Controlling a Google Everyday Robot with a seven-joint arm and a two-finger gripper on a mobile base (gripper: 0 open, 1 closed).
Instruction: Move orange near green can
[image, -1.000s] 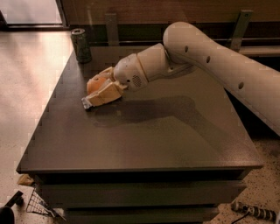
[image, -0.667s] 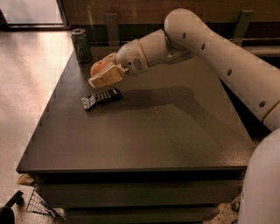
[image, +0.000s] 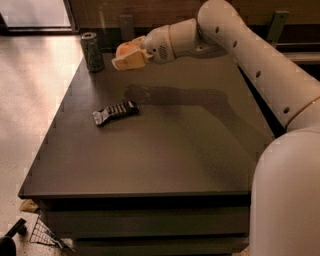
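Observation:
The orange (image: 124, 49) is held in my gripper (image: 127, 56), lifted above the dark table (image: 165, 140) near its far left corner. The gripper's pale fingers (image: 131, 61) are closed around the fruit. The green can (image: 92, 52) stands upright at the table's far left edge, a short way left of the gripper and apart from it. My white arm (image: 240, 45) reaches in from the right across the back of the table.
A flat black ridged bar (image: 115, 112) lies on the table left of centre, in front of the gripper. The table's left edge drops to a light floor (image: 25, 100). A wire object (image: 42, 232) sits on the floor at bottom left.
The gripper has lifted the orange off the table and carried it back and right, away from the black bar, which now lies uncovered. The arm has extended farther.

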